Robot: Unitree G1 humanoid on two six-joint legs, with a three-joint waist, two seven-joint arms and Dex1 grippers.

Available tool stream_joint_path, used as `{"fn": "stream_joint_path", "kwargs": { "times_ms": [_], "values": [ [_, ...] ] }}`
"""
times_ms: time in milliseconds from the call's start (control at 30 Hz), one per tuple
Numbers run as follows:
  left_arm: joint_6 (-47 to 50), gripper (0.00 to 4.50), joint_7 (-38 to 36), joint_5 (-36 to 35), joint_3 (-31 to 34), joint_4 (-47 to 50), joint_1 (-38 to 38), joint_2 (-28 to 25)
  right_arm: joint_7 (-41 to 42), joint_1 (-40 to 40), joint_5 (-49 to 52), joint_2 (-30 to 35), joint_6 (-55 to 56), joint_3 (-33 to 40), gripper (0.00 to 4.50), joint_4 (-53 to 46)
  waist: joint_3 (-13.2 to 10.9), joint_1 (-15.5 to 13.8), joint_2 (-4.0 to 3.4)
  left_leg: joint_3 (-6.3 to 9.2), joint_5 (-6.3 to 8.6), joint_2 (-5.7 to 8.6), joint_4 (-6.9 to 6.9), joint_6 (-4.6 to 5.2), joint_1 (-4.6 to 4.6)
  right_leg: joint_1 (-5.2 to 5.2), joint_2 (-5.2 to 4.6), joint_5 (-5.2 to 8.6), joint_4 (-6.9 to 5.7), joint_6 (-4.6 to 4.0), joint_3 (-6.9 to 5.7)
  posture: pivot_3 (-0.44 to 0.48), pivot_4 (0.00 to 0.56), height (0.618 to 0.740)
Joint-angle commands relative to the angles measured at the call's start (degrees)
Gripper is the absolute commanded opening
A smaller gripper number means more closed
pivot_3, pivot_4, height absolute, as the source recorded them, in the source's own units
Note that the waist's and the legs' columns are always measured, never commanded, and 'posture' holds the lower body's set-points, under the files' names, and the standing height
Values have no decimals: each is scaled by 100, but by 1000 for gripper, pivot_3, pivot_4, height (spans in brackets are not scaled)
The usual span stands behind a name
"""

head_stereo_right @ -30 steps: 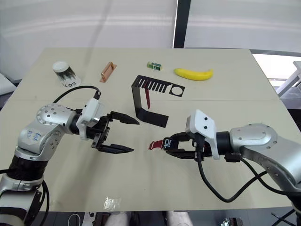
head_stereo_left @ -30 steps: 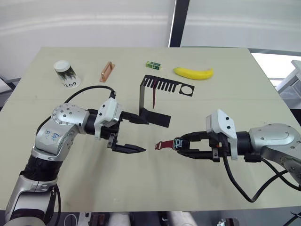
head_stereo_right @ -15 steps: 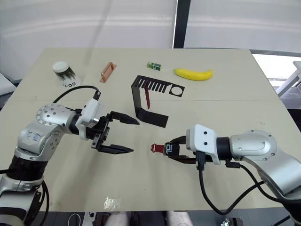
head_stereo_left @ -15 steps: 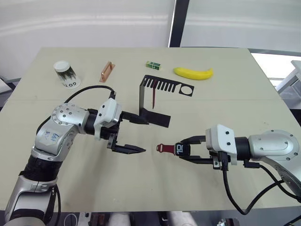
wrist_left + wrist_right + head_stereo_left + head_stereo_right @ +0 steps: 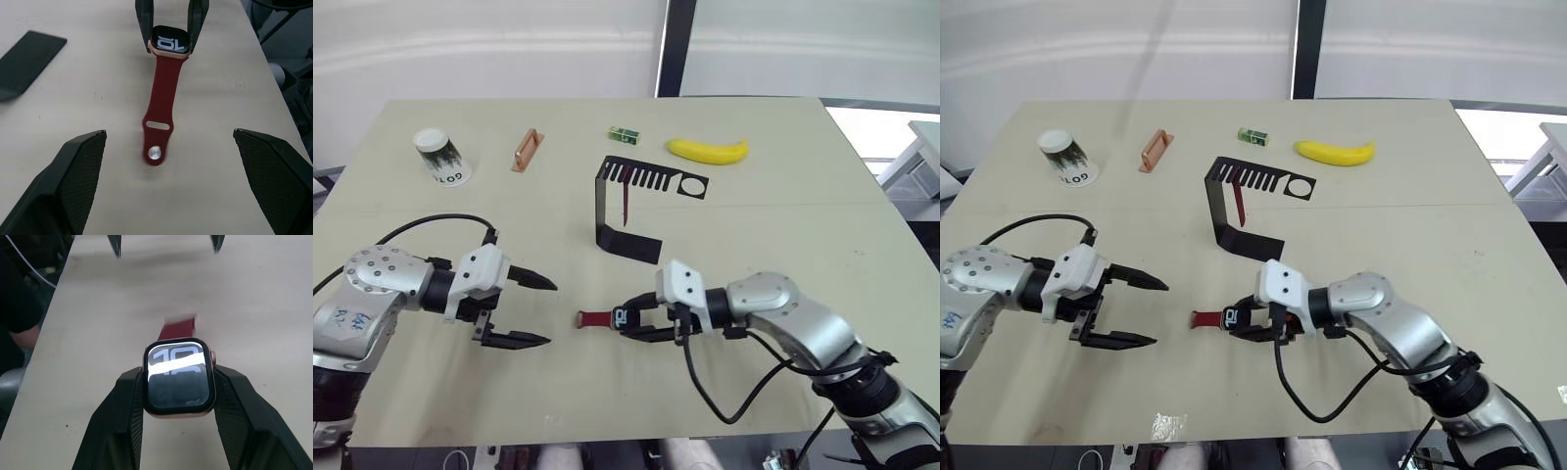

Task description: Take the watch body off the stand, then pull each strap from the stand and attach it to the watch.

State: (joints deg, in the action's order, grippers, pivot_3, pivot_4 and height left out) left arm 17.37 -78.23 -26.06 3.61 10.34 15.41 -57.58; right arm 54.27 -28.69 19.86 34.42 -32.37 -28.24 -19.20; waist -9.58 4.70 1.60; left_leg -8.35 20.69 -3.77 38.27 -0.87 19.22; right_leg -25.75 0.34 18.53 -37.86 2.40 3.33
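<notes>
My right gripper (image 5: 628, 320) is shut on the watch body (image 5: 178, 377), a black-faced square case, held low over the table's front middle. One dark-red strap (image 5: 164, 93) is attached to the case and points toward my left gripper (image 5: 548, 313), its pin end a short way from that gripper's open fingers (image 5: 73, 181). Nothing sits between those fingers. Behind them stands the black stand (image 5: 626, 211), with a second dark-red strap (image 5: 626, 201) hanging from its slotted top plate.
Along the far side of the table lie a banana (image 5: 708, 150), a small green box (image 5: 624, 134), a copper-coloured clip (image 5: 526, 150) and a white cup (image 5: 438, 157). The table's front edge runs close below both grippers.
My right gripper has carried the watch and its strap leftward, past the stand's base. My left gripper has drawn back to the left and nearer the front edge, staying open.
</notes>
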Motion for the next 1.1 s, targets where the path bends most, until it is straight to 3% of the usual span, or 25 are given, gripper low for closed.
{"fn": "stream_joint_path", "kwargs": {
  "times_ms": [33, 267, 567, 600, 633, 733, 767, 900, 1033, 1100],
  "values": [
    [-100, 4473, 76, -9, 224, 224, -132, -58, -179, -6, -430, -167, 25, -154, 1511, 161, 0, -8, 0, 0, 0, 0, 0, 0, 0, 1, -1, 0, 1, 0, 0, 0, 150, 740],
    [-33, 4473, 389, -143, 219, 797, -501, 149, 42, 196, -606, -4, -60, -142, 1511, -50, 0, 15, 0, 0, 1, -1, -1, 0, -1, 0, 0, 0, -5, 1, -1, 0, 150, 740],
    [-387, 4473, 344, 117, -77, 608, -241, 311, 53, 294, -771, 44, 64, -50, 1511, -34, 3, 9, 4, -2, 0, 0, 2, -1, -6, 3, 3, 0, -8, 0, -1, 0, 150, 740],
    [-404, 4500, 343, 127, -97, 571, -200, 326, 77, 299, -778, 70, 109, -22, 2658, -48, 3, 9, 4, -1, 0, 0, 3, -1, -6, 3, 4, 0, -8, 0, -1, 0, 150, 740],
    [-396, 4500, 382, 126, -104, 519, -153, 368, 237, 316, -767, 203, 272, 20, 2949, -89, 3, 8, 4, -1, 0, 0, 4, -1, -6, 3, 4, 0, -8, 0, -1, 0, 150, 740],
    [-32, 4500, 713, -95, 86, 420, -167, 550, 631, 434, -366, 506, 408, 420, 4461, -343, 2, -4, 4, -2, 1, 3, 4, 1, -3, 4, 3, -1, -6, 2, -1, 0, 150, 740],
    [48, 4500, 789, -139, 143, 419, -198, 589, 648, 462, -270, 541, 345, 538, 4461, -397, 2, -4, 5, 0, 2, 3, 4, 3, -3, 4, 2, -1, -6, 3, -2, 0, 150, 740],
    [309, 4500, 1387, -318, 697, 747, -826, 819, 357, 958, 631, 717, -150, 2067, 4461, -742, 2, 19, 5, 1, 2, -2, 1, 3, -5, 3, 4, -2, -10, 3, -1, 0, 150, 740],
    [1296, 4500, 2444, -1166, 1719, 1079, -1354, 1296, -139, 1871, 1465, 724, -603, 3961, 4461, -911, 6, -21, 12, 10, 4, -1, 2, 1, -4, 11, 0, -3, -7, 6, -3, 0, 150, 740],
    [1559, 4500, 2776, -1335, 2039, 1081, -1504, 1430, -303, 2211, 1578, 733, -638, 4525, 4461, -868, 10, -38, 19, 17, 6, 1, 2, 3, -10, 21, -1, -5, -6, 9, -3, 0, 150, 740]
  ]
}}
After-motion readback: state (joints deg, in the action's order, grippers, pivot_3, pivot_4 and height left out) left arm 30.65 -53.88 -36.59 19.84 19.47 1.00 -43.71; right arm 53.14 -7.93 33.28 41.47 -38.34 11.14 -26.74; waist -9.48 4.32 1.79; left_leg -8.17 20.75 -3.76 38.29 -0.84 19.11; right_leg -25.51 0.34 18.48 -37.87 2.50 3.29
